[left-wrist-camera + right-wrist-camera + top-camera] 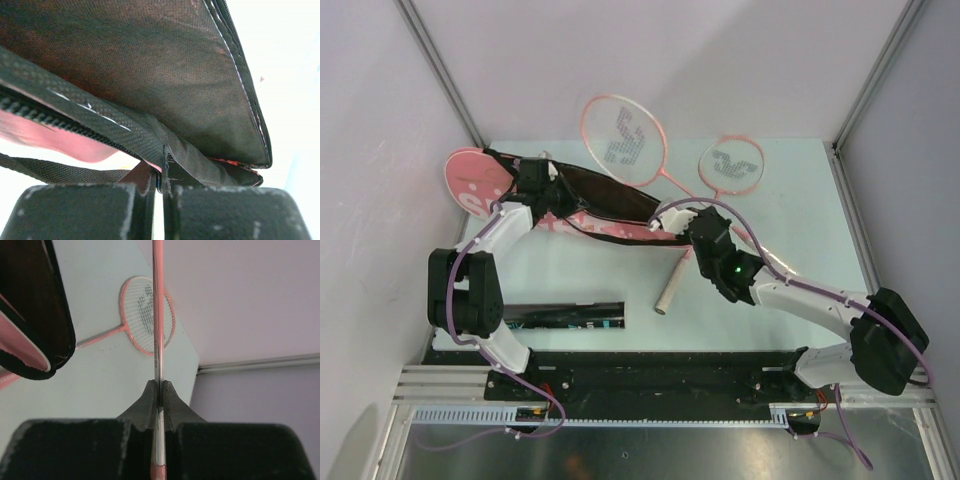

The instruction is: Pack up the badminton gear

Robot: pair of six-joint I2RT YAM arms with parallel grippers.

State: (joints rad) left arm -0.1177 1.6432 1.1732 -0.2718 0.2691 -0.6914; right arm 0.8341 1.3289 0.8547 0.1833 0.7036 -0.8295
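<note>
Left hand (159, 187) pinches the pink racket-shaped bag (470, 178) by its flap, right hand (159, 390) a pink-rimmed racket (157, 300) by its thin shaft — it may swivel.

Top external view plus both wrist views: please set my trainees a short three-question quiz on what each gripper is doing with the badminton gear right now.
1. True or false: the left gripper is shut on an edge of the pink bag.
2. What is the right gripper clamped on? A) the shaft of a racket B) a shuttlecock C) nothing
3. Fill in: the other racket lies flat on the ____.

Key: 1 true; 2 A; 3 table.
</note>
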